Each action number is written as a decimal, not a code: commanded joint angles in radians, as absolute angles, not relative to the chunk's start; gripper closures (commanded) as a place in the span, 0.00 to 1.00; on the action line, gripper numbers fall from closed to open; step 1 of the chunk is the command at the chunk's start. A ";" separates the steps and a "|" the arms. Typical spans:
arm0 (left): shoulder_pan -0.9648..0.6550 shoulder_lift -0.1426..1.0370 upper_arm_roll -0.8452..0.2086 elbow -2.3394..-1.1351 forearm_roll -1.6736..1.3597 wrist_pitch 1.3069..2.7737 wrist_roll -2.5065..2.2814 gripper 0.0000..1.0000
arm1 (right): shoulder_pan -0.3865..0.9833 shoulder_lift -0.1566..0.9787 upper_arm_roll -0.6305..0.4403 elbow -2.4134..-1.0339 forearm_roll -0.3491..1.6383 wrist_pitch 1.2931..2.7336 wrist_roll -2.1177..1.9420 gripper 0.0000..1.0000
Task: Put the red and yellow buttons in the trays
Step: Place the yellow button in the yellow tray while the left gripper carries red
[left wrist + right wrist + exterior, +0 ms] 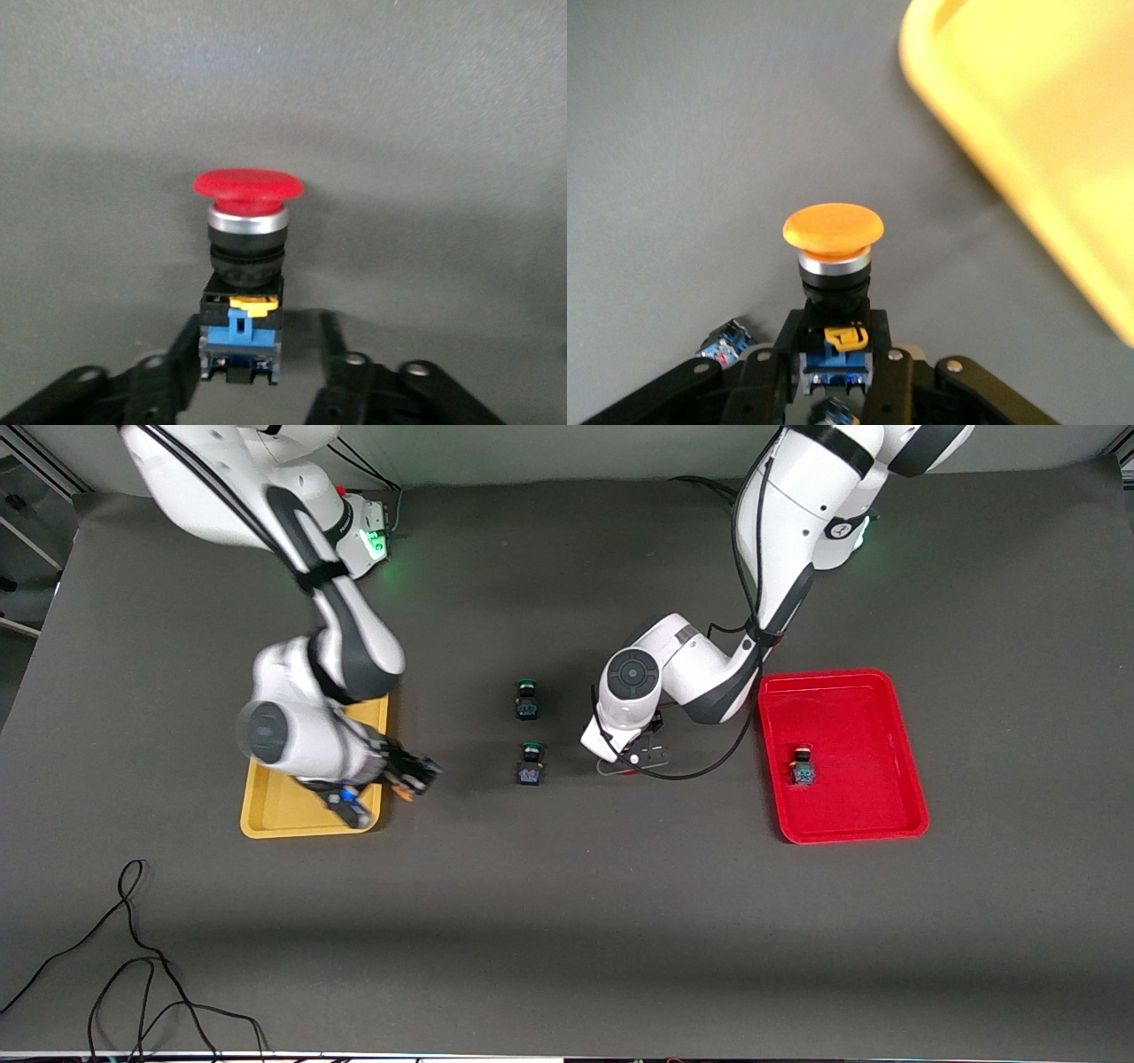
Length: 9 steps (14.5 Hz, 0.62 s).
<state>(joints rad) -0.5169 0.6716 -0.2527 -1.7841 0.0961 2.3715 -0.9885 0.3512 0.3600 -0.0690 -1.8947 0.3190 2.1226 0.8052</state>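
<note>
My left gripper (633, 760) (261, 345) is low over the mat between the green-capped switches and the red tray (855, 815). Its fingers are open on either side of a red-capped button (250, 190) that lies on the mat. Another red-capped button (803, 766) lies in the red tray. My right gripper (418, 773) (833, 354) is shut on an orange-yellow-capped button (833, 226) (405, 793), over the mat beside the yellow tray (283, 815) (1028, 115).
Two green-capped switches (527, 700) (532, 764) lie on the mat midway between the trays. Loose black cables (133, 957) lie near the front edge at the right arm's end of the table. The right arm's forearm hangs over the yellow tray.
</note>
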 commanded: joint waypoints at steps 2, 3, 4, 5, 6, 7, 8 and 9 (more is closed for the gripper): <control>-0.514 0.650 -0.239 -1.758 0.098 2.345 -1.017 0.91 | 0.345 0.282 -0.181 -1.991 0.310 2.092 0.593 0.74; -0.506 0.644 -0.239 -1.758 0.098 2.339 -1.016 0.91 | 0.345 0.285 -0.211 -2.011 0.311 2.101 0.536 0.74; -0.497 0.629 -0.239 -1.753 0.098 2.310 -1.012 0.91 | 0.345 0.291 -0.227 -2.038 0.311 2.136 0.494 0.74; -0.477 0.606 -0.241 -1.749 0.097 2.269 -1.005 0.91 | 0.344 0.298 -0.230 -2.086 0.317 2.198 0.462 0.74; -0.441 0.577 -0.255 -1.747 0.083 2.229 -0.994 0.91 | 0.344 0.301 -0.232 -2.133 0.318 2.270 0.424 0.74; -0.401 0.548 -0.277 -1.749 0.059 2.195 -0.953 0.92 | 0.336 0.305 -0.233 -2.157 0.319 2.305 0.364 0.74; -0.352 0.516 -0.291 -1.756 0.029 2.148 -0.893 0.92 | 0.316 0.314 -0.233 -2.161 0.324 2.312 0.330 0.74; -0.312 0.485 -0.294 -1.762 -0.004 2.099 -0.834 0.92 | 0.299 0.324 -0.233 -2.161 0.325 2.315 0.319 0.74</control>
<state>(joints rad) -0.4004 0.5752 -0.2654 -1.7296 0.0524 2.1906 -0.9349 0.3220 0.3246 -0.2300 -2.1440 0.3179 2.2902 0.3833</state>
